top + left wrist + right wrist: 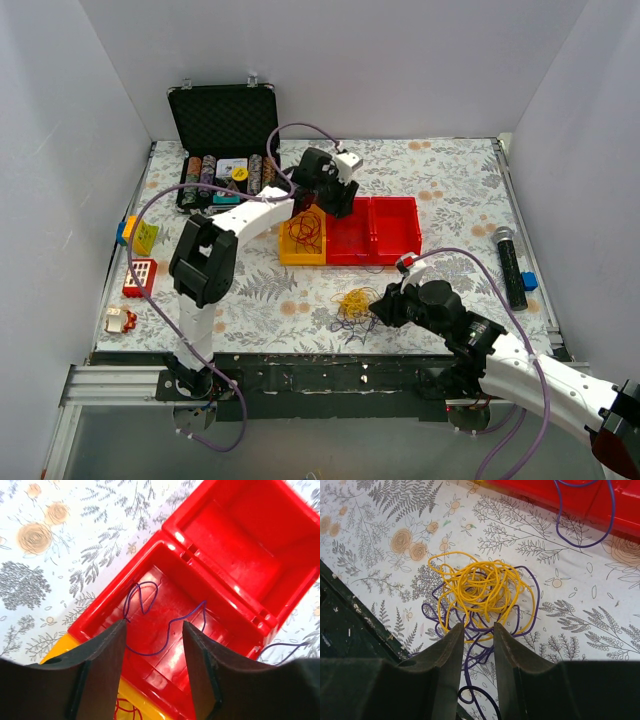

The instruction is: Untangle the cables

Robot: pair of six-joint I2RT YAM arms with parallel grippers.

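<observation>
A tangle of yellow wire [480,585] and purple wire [470,630] lies on the floral table; in the top view the tangle [352,303] is near the front. My right gripper [479,626] is open, its fingers low on either side of purple strands at the tangle's near edge. It also shows in the top view [385,305]. My left gripper [154,630] is open and empty above a red bin [100,615] that holds one loose purple wire [165,630]. A red wire [305,228] lies in the yellow bin [290,255]. Another purple wire [585,535] loops down from the red bin's front.
Three bins stand in a row: the yellow one, the middle red one [352,252] and a right red one [395,228]. An open black case [225,125] with poker chips is at the back left. A microphone [510,265] lies at the right; toy blocks [142,238] lie at the left edge.
</observation>
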